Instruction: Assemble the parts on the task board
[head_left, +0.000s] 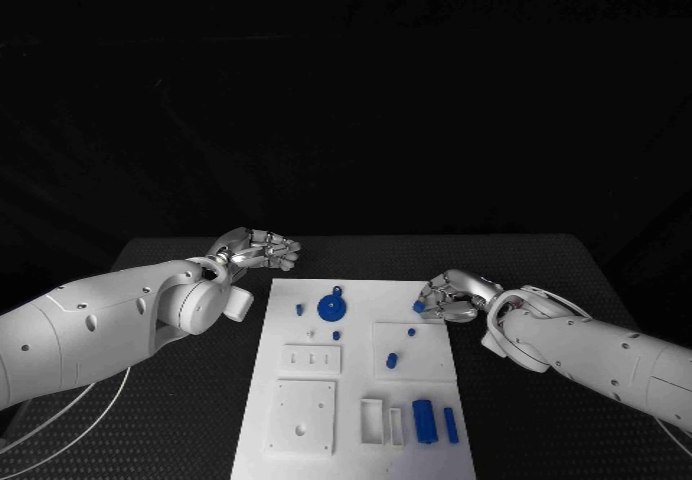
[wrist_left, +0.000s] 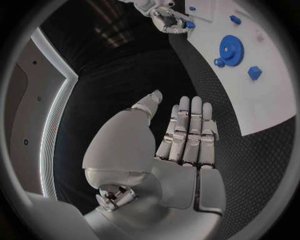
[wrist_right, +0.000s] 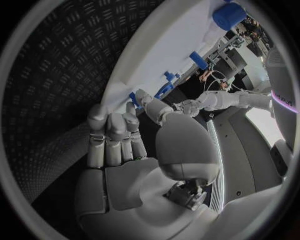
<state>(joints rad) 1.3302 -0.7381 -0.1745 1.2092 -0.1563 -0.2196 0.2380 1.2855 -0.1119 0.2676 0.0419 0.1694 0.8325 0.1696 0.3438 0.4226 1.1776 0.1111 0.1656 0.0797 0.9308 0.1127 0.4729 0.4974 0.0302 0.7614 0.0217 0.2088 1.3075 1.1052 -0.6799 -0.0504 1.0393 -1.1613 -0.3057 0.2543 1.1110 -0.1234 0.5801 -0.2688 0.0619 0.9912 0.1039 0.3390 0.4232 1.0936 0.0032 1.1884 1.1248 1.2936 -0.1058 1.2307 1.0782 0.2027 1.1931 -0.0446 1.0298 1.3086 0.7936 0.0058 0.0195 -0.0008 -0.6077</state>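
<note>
At the right edge of the task board, mid-frame, the right hand reaches for a small blue part, not yet gripped, needing carrying to its socket, while the left hand hovers flat, fingers together, empty.
</note>
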